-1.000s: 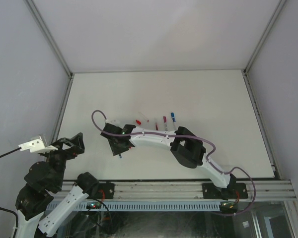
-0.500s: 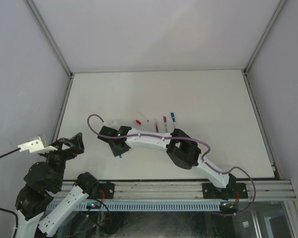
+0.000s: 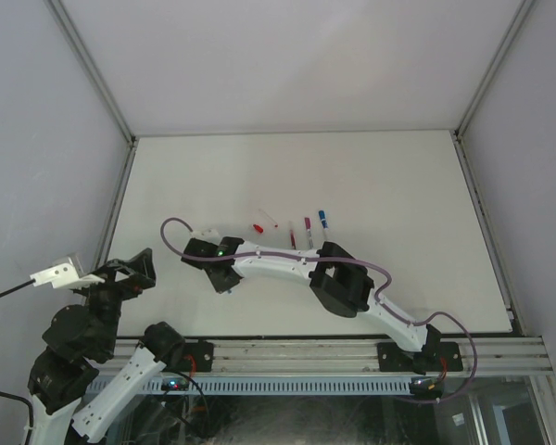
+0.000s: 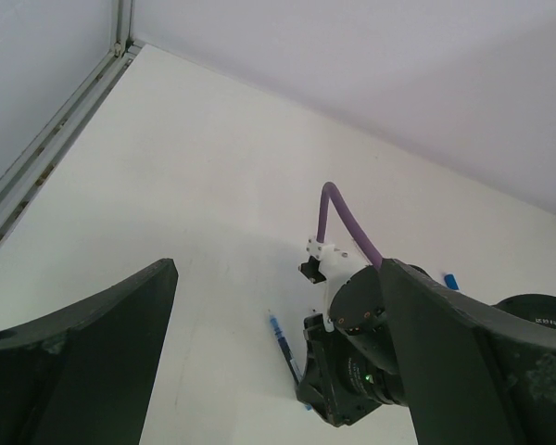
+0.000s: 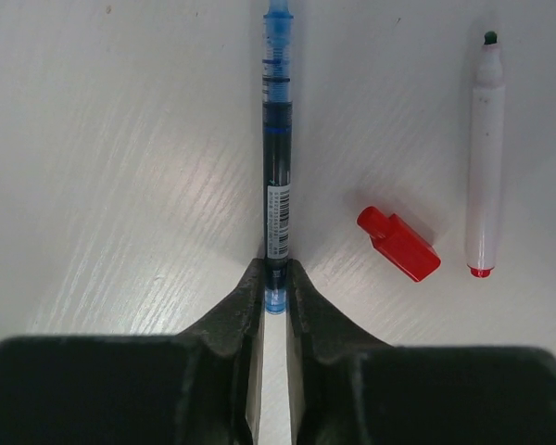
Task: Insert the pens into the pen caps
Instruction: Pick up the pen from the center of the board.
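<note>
A blue pen (image 5: pixel 277 167) lies flat on the white table, tip pointing away. My right gripper (image 5: pixel 276 278) is shut on its rear end, both fingers pressed against the barrel. Just right of it lie a red pen cap (image 5: pixel 398 244) and a white pen (image 5: pixel 485 158) with a red end. From above, the right gripper (image 3: pixel 222 272) hides the blue pen, with the red cap (image 3: pixel 258 226) beyond it. My left gripper (image 4: pixel 278 389) hangs wide open above the table's left side, holding nothing, looking at the blue pen (image 4: pixel 285 341). A blue cap (image 4: pixel 451 281) lies farther right.
More pens (image 3: pixel 307 227) lie side by side mid-table beyond the right arm, one with a blue end (image 3: pixel 322 218). A purple cable (image 4: pixel 347 218) loops off the right wrist. Metal frame rails (image 3: pixel 116 213) border the table's left and right edges.
The right gripper has lowered over the blue pen and closed on its rear end. The left arm stayed almost still.
</note>
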Controlling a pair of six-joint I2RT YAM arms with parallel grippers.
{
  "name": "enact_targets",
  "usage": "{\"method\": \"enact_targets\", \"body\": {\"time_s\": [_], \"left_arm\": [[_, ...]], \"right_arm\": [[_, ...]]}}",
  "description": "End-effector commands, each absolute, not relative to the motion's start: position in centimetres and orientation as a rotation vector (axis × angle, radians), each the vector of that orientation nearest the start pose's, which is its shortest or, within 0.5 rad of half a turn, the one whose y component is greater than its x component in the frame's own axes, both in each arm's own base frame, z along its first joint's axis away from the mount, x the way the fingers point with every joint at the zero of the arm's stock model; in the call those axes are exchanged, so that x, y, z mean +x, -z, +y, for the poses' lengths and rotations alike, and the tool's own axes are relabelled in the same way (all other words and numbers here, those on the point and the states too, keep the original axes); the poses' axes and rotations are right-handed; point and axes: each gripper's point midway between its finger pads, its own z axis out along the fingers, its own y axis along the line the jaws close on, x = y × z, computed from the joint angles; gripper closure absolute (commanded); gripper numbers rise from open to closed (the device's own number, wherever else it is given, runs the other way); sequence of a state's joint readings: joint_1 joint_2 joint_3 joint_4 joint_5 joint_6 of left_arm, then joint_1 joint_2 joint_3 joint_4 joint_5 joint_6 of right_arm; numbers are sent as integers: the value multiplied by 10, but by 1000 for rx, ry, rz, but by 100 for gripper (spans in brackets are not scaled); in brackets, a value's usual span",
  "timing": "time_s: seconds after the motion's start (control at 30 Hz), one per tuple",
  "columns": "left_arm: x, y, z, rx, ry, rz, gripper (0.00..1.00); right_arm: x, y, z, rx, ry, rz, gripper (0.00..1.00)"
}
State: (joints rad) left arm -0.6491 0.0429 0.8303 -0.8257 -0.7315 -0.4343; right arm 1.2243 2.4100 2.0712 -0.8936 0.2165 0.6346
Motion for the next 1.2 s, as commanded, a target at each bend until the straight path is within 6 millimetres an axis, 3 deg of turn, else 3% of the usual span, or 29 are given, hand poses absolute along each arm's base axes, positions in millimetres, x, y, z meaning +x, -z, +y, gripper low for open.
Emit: {"method": "enact_targets", "body": {"time_s": [0.0, 0.17, 0.33, 0.5, 1.07, 1.17], "left_arm": [[144, -300, 23, -419, 267, 1529, 4], [147, -301, 16, -406, 294, 1533, 2], [154, -301, -2, -355, 338, 1576, 0], [160, -299, -14, -334, 367, 1599, 0], [173, -294, -69, -277, 617, 1627, 0], [175, -292, -80, -258, 667, 1633, 2]], "right_arm": [[185, -18, 488, -788, -200, 2646, 96], [183, -38, 489, -782, -286, 2611, 100], [181, -84, 495, -767, -571, 2498, 100], [179, -124, 481, -726, -807, 2403, 100], [193, -220, 462, -537, -1144, 2074, 100], [191, -224, 458, -513, -1200, 2043, 100]]}}
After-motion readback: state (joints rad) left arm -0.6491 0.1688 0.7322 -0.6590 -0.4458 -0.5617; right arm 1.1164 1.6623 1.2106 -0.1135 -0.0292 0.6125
